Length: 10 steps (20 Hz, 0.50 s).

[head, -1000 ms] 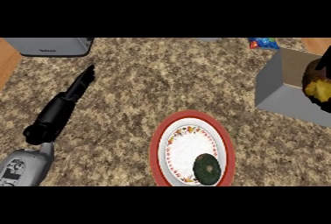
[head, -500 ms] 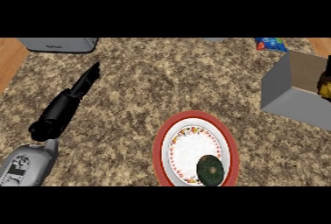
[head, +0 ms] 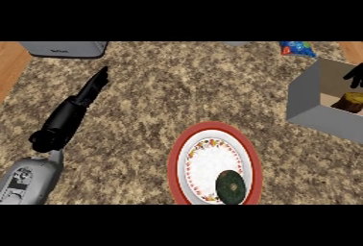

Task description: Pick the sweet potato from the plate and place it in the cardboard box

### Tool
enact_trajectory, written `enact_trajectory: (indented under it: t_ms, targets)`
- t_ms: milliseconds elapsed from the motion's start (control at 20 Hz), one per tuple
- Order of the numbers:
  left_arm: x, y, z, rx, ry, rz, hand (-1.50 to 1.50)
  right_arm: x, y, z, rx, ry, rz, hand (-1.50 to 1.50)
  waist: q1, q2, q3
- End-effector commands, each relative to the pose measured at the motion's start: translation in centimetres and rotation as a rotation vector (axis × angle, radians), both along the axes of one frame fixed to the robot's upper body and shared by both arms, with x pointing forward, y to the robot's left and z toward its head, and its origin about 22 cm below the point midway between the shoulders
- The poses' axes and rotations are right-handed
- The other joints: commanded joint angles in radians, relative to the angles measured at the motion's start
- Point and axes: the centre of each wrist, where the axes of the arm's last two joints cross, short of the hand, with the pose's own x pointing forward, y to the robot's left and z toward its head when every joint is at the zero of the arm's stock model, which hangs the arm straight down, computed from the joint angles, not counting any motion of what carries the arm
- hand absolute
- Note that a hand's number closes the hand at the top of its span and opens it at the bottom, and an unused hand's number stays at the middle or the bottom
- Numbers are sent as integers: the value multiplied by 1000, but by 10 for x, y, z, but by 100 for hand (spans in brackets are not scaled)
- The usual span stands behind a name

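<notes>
With the potato (head: 350, 102) already lying inside the box (head: 312, 103) | right hand (head: 355, 74) just above it, fingers spread, holding nothing, likely released | left hand (head: 90, 90) far left of box, fingers straight, resting | plate (head: 181, 158) keeps a dark green item (head: 230, 187).

Grey appliance (head: 65, 48) at counter's far left, blue packet (head: 296, 48) far right, dark green round item (head: 230, 187)
</notes>
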Motion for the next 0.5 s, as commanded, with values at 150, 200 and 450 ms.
enact_trajectory:
  t_ms: [150, 200, 450]
  targets:
    - [2, 4, -4, -14, 6, 19, 0, 8, -12, -2, 423, -120, 116, -150, -16, 3, 3]
    - [2, -4, 7, -6, -15, 10, 0, 12, -9, -2, 539, -125, 108, -150, -16, -4, 4]
    - [1, -7, 2, -3, -6, 3, 0, 19, -7, -30, 1023, -41, -64, -150, -9, 1, 4]
